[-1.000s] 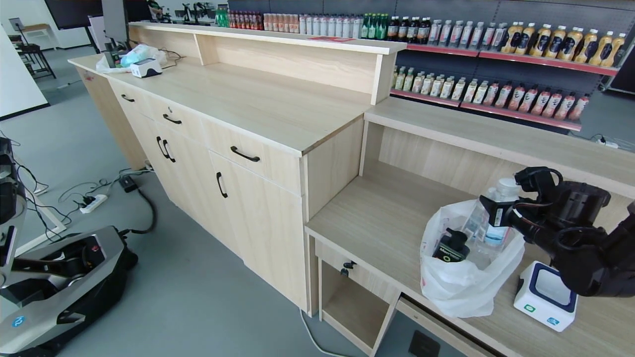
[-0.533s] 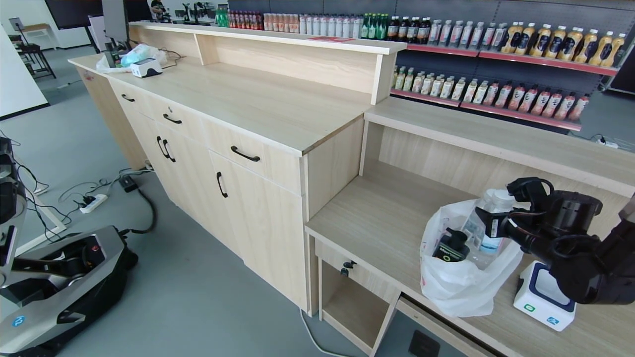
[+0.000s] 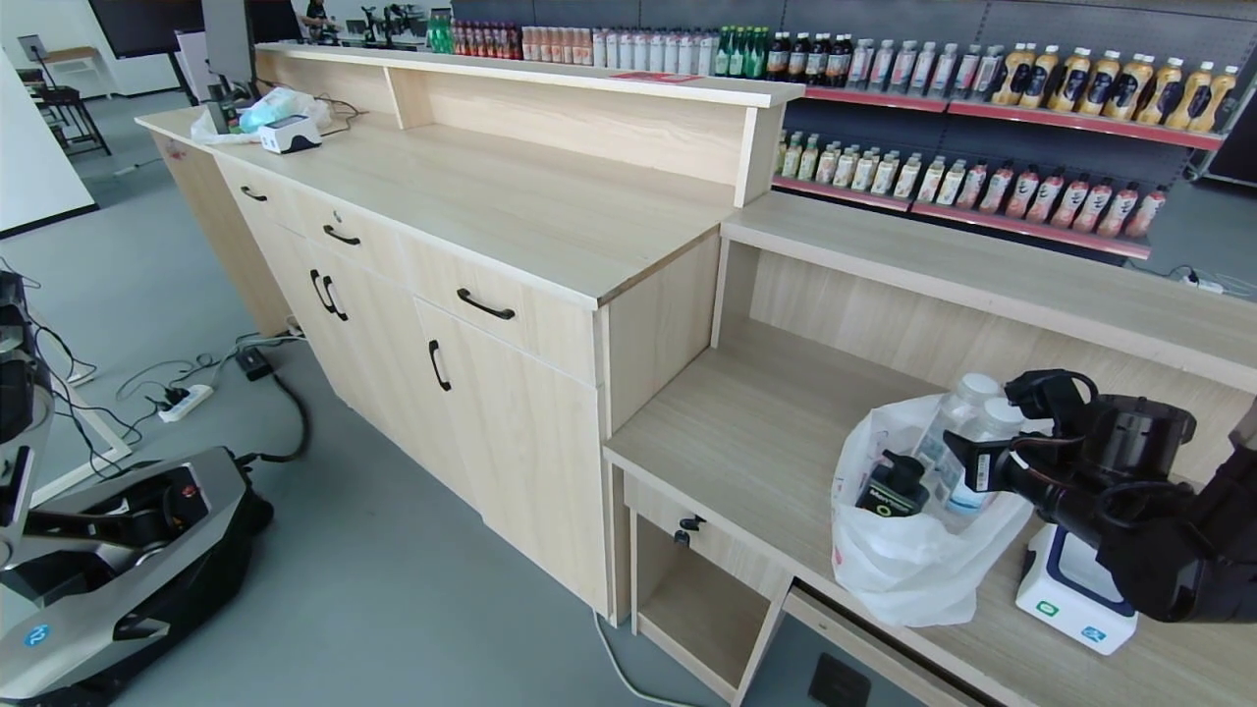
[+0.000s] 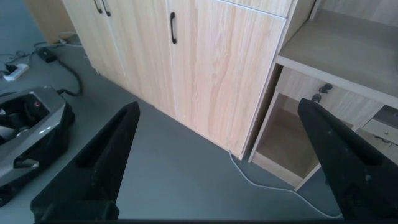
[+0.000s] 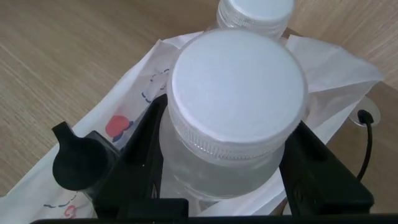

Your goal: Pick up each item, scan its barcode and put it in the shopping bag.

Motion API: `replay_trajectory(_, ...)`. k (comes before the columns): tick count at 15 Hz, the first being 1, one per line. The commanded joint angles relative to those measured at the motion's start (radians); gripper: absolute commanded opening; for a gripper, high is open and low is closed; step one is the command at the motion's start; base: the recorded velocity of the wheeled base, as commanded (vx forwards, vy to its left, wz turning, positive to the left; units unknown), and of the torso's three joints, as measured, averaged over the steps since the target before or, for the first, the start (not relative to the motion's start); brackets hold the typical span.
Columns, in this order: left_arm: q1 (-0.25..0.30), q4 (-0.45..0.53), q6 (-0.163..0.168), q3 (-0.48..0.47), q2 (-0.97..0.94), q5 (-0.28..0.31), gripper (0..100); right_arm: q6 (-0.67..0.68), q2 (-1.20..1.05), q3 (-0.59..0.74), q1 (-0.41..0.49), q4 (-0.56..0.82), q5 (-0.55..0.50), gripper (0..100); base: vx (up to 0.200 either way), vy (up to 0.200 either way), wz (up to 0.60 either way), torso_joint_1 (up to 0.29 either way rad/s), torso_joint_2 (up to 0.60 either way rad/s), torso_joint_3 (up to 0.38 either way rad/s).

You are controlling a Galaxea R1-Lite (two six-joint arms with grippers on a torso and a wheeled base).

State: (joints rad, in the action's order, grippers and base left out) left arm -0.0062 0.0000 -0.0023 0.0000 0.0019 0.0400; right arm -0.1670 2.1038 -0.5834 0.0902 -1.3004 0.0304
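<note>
– Right gripper is clamped on a clear bottle just under its white cap, and the bottle hangs in the mouth of the shopping bag on the lower counter.

– So how far along is the job?

– Well along, I judge. Two items already sit in the bag: a dark bottle with a black top and a second white-capped bottle. The held one only needs letting go. Whether it touches the bag's bottom, I cannot tell. No other goods wait on the counter, so it may be the last.

– And the scanner?

– Just beside the bag, under the right arm.

– What do the wrist cameras add?

– The right one looks straight down on the cap. Its fingers sit either side of the neck with bag plastic all around, a grip the head view hides. The left one shows the left gripper spread wide and holding nothing, over the grey floor before the cabinet doors. The head view alone gives the scanner and, far behind, the drink shelves.
</note>
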Motion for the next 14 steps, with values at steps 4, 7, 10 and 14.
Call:
replay_trajectory(4,0.0,0.0,0.001,0.0,0.0,0.0,100,0.0,-0.011,0.011,0.025,0.01,0.0,0,0.0,0.0,0.0,0.0,0.0,0.0)
replay_trajectory(7,0.0,0.0,-0.001,0.0,0.0,0.0,100,0.001,0.002,0.016,0.037,0.016,0.002,0,0.0,0.0,0.0,0.0,0.0,0.0)
replay_trajectory(10,0.0,0.0,-0.001,0.0,0.0,0.0,100,0.014,0.022,0.019,0.037,0.027,0.011,0,0.0,0.0,0.0,0.0,0.0,0.0)
replay_trajectory(14,0.0,0.0,-0.001,0.0,0.0,0.0,100,0.03,0.024,0.014,0.033,0.027,0.08,0,0.0,0.0,0.0,0.0,0.0,0.0)
